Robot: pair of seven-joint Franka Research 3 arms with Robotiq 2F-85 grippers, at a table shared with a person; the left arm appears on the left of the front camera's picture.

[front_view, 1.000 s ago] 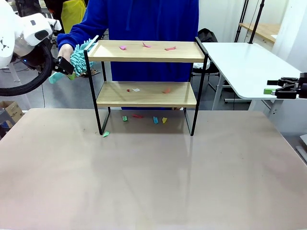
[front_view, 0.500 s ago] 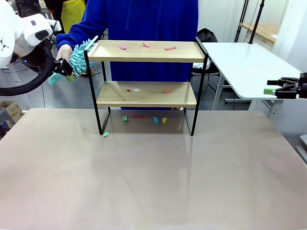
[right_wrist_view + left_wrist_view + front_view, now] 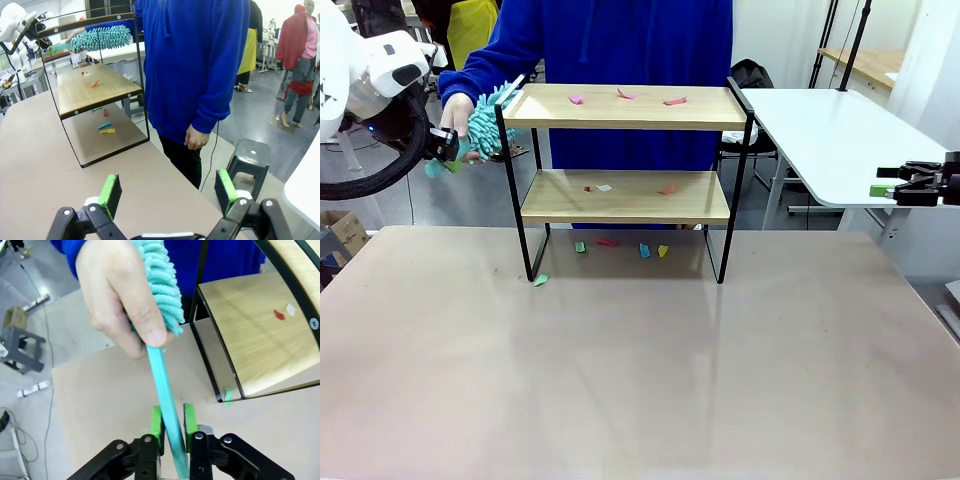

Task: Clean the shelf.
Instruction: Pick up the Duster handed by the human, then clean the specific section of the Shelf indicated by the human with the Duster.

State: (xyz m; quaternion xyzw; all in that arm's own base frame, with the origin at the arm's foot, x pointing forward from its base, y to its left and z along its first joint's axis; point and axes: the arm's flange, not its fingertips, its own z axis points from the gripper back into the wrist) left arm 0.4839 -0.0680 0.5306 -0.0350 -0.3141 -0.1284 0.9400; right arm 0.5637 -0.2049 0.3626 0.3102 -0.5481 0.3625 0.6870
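Note:
The shelf [image 3: 630, 108] stands at the far middle of the table, with small coloured scraps [image 3: 622, 96] on its top board, lower board and the table beneath. A person's hand [image 3: 455, 110] holds a teal fluffy duster [image 3: 485, 120] at the shelf's upper left corner. My left gripper [image 3: 445, 150] is beside that hand. In the left wrist view the left gripper [image 3: 172, 422] is shut on the duster's handle [image 3: 167, 405], just below the hand [image 3: 120, 305]. My right gripper [image 3: 167, 187] stands open and holds nothing, far right of the shelf [image 3: 92, 87].
The person in a blue top [image 3: 620, 40] stands right behind the shelf. A white side table [image 3: 830, 130] is at the far right, a dark stool [image 3: 250, 150] beside it. A green scrap [image 3: 541, 280] lies by the shelf's left foot.
My left gripper's fingers have closed onto the duster's handle. The person's hand still holds the duster. The right arm has not moved.

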